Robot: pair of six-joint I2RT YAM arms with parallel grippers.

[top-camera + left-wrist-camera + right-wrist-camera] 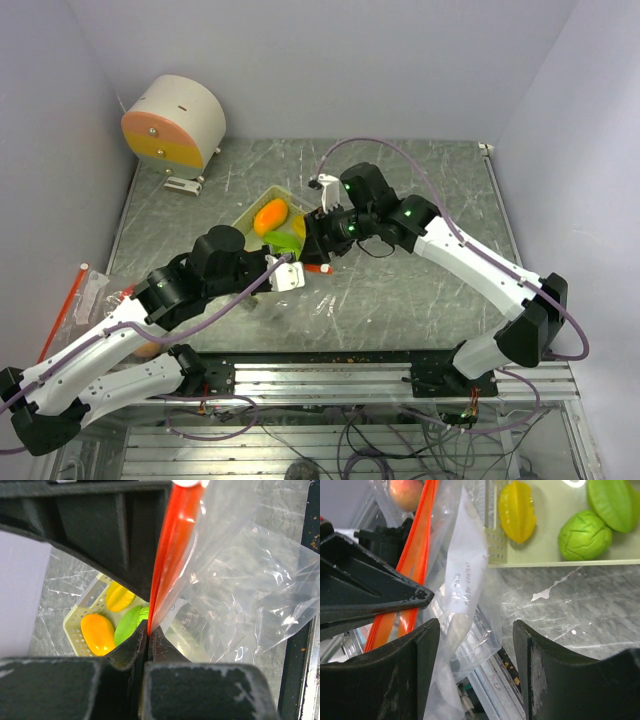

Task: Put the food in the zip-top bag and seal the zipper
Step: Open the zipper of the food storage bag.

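Observation:
My left gripper [149,630] is shut on the red-orange zipper strip [172,545] of the clear zip-top bag [250,590] and holds it up above the table; in the top view it [288,272] is just in front of the tray. My right gripper [476,630] is open, with a loose fold of the bag [465,595] hanging between its fingers; in the top view it [322,235] is at the tray's right side. The food lies in the pale tray [250,212]: an orange mango [97,632], a yellow starfruit [517,510], a green round piece [584,535] and a green starfruit [615,502]. A peach [405,492] shows through the bag.
A round beige and pink-orange drum [175,120] stands at the back left. A red rod and clear plastic [85,295] lie at the table's left edge. An orange piece [145,350] peeks out under the left arm. The metal rail [330,375] runs along the front.

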